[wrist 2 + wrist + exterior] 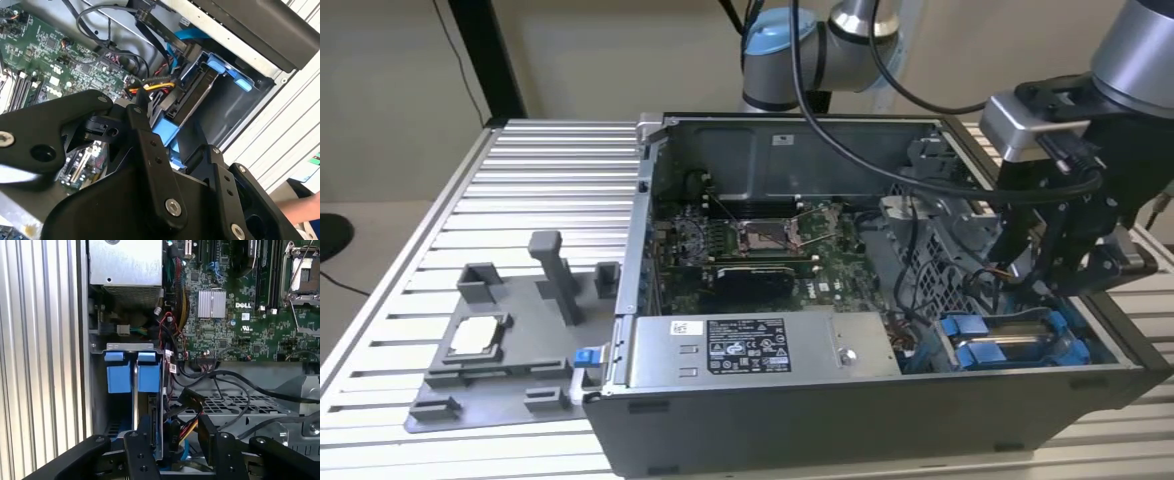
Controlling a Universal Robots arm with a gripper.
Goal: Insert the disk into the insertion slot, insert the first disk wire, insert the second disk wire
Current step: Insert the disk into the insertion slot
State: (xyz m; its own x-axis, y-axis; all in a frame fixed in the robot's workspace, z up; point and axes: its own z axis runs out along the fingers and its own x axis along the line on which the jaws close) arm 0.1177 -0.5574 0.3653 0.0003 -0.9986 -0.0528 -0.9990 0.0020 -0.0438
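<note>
Plainly, first wrist view: disk in insertion slot, pincer beside wires.

Green motherboard; bright blue disk caddy; seemingly yellow-red wires; grey power-supply box.

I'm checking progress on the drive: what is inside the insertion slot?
The disk sits inside the insertion slot, with a blue caddy tab at one end. Its other end is covered by the pincer and wires.
</note>
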